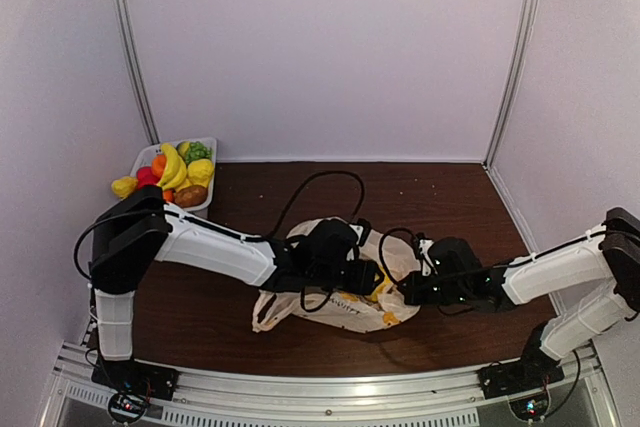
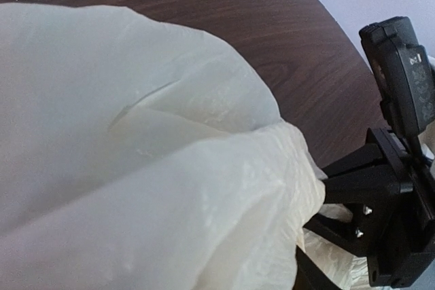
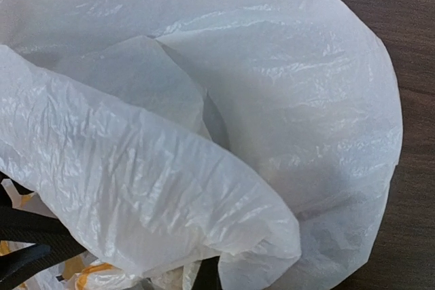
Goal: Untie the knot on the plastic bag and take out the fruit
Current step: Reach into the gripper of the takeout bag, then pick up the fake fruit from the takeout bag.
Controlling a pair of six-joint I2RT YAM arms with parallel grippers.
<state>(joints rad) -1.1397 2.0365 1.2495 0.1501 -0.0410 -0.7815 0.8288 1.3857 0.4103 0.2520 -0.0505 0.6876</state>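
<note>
Plastic bag, right end effector pinching its edge, left end effector smothered, state unclear, white basket far-left

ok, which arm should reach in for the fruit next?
Left. The left hand sits over the middle of the bag, amid the loose plastic. The right hand is shut at the bag's right edge, apparently pinching it, so it is better used as the anchor.

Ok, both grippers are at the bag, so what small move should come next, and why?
Probably draw the right gripper, apparently shut on the plastic bag, slightly away from the left gripper. Slack plastic fills both wrist views and hides the knot; a little tension might expose it.
</note>
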